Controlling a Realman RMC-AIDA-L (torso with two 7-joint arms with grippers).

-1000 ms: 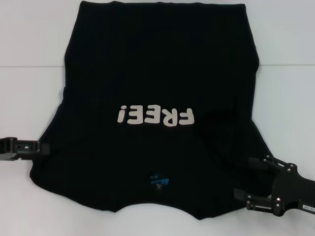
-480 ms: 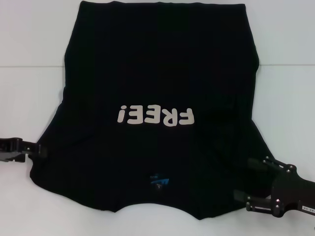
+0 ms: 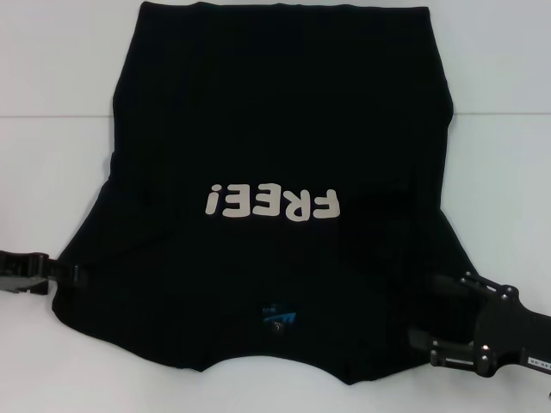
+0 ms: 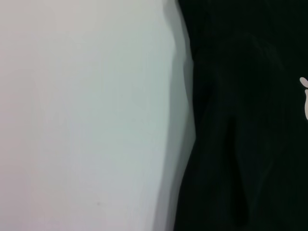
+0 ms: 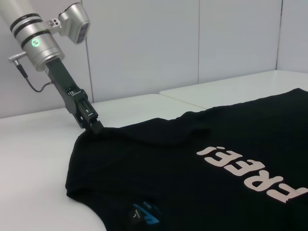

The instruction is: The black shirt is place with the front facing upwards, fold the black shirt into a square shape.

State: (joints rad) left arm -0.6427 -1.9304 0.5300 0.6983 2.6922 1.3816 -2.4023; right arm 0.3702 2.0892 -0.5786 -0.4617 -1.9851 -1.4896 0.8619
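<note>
**Ana:** Head view showed the black shirt [image 3: 275, 155] spread flat over the white table [image 3: 52, 86], filling the middle of the frame, the "FREE!" lettering [image 3: 274, 204] face up and the blue neck label [image 3: 277, 317] near the lower centre. Where was the left gripper [image 3: 76, 273]?

**Ben:** At the left edge, lower half, its tip right at the sleeve hem. In the right wrist view that gripper [image 5: 95, 127] touched the shirt's corner, upper left of centre, fingers open. Whether cloth sat between them, I couldn't tell.

**Ana:** And the right gripper [image 3: 424, 314]?

**Ben:** Lower right corner, fingers spread apart, lying over the other sleeve without pinching it.

**Ana:** So the step was taking hold of both sleeves for the first fold?

**Ben:** I judged so. Doing it well meant catching both layers at the hem, matching the two grips level with each other, then lifting only enough to carry the sleeves inward without dragging the body askew.
</note>
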